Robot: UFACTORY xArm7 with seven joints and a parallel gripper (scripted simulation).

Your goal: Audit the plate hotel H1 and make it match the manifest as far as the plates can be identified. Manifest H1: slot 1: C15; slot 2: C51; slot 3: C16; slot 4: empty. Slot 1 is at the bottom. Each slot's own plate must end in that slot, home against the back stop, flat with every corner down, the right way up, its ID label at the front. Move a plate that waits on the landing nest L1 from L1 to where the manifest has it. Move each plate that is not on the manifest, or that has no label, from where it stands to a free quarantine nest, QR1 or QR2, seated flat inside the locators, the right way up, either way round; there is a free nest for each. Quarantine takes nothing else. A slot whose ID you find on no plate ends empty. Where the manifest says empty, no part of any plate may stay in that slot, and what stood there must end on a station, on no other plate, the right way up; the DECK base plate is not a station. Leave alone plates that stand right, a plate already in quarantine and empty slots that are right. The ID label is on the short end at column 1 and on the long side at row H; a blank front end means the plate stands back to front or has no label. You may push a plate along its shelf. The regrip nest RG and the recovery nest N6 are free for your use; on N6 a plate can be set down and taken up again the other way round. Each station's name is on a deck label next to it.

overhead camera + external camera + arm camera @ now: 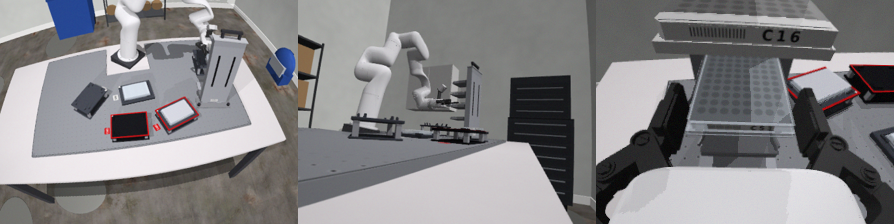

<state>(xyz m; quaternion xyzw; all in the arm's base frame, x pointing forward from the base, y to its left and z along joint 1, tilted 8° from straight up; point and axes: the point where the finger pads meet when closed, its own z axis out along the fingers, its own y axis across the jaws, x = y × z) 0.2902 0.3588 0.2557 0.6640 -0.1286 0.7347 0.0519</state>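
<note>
Gripper [742, 122] open above grey deck [876, 117]

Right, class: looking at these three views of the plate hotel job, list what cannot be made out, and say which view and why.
- Wrist view: the label on the plate between the fingers is too dark and blurred to read for sure.
- Wrist view: lower slots are hidden beneath that plate.
- Top view: the hotel shows only its back panel; the slots face away.
- Top view: the deck labels are too small to read.

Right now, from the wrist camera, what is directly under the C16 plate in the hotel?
Under the C16 plate sits a clear well plate, between the open pincer fingers. Its front label looks like C51, though blurred. A bare shelf shows below; deeper slots are hidden.
</note>
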